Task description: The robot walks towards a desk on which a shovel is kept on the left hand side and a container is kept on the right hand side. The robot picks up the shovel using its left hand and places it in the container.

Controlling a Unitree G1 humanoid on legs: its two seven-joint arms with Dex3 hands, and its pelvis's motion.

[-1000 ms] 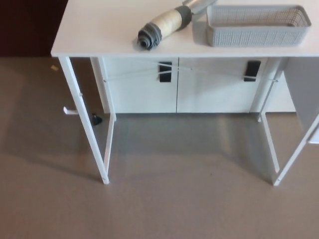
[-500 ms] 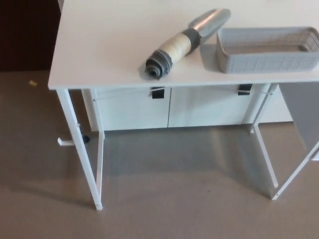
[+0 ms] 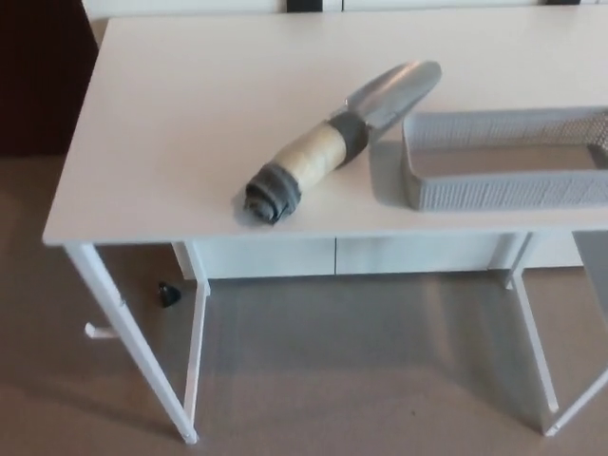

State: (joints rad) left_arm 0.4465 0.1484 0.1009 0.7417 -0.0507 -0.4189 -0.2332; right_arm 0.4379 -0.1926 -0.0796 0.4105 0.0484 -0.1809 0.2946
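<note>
Head view: the white desk (image 3: 171, 123) fills the upper frame, with the grey mesh container (image 3: 503, 171) at its three o'clock edge. The shovel (image 3: 337, 142) lies diagonally just beside it, its metal blade toward one o'clock and its grey end cap toward seven. It looks stiff and fairly light; the thick, tape-wrapped handle seems the surest hold. Neither robot hand shows, so their state cannot be told.

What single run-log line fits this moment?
phase: approach | shovel: lying on desk, untouched | container: empty | hands: not in view
</note>
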